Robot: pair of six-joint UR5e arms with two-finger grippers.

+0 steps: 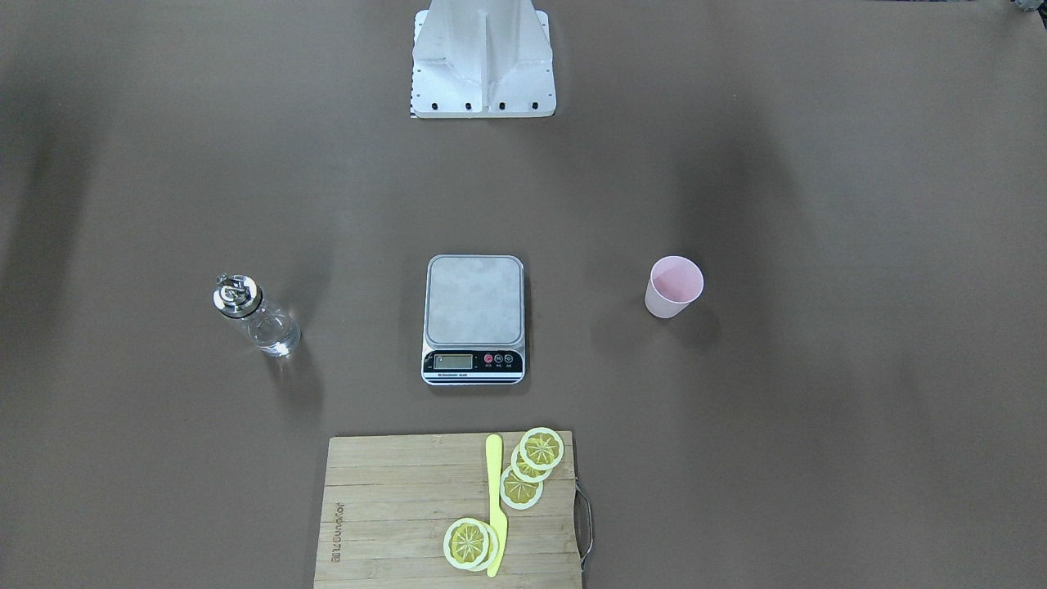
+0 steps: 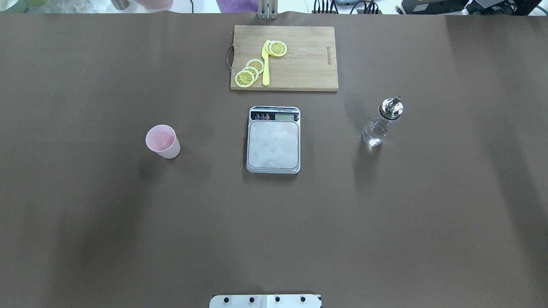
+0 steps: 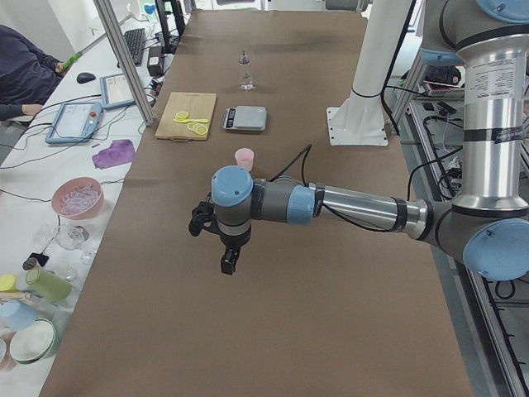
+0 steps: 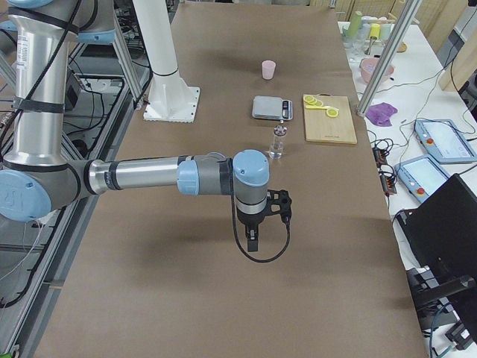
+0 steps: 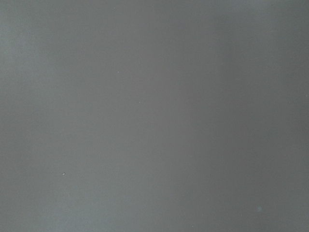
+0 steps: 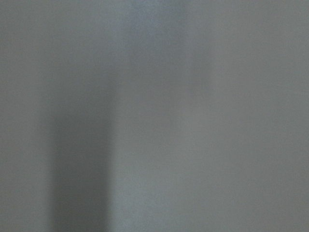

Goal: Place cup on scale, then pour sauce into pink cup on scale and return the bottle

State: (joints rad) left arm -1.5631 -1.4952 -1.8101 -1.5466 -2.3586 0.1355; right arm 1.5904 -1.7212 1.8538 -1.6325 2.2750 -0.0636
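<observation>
Left gripper [image 3: 229, 265] hovers over table [image 3: 314, 331]; cup [image 2: 162, 141] stands apart from scale [image 2: 273, 143].

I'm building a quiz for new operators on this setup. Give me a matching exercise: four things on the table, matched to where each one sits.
Things:
1. cup
2. scale
3. bottle
4. lemon slices

Places:
A. on the cutting board
B. on the robot's right of the scale
C. between cup and bottle
D. on the robot's left of the scale

Pairs: 1-D, 2-C, 3-B, 4-A
</observation>
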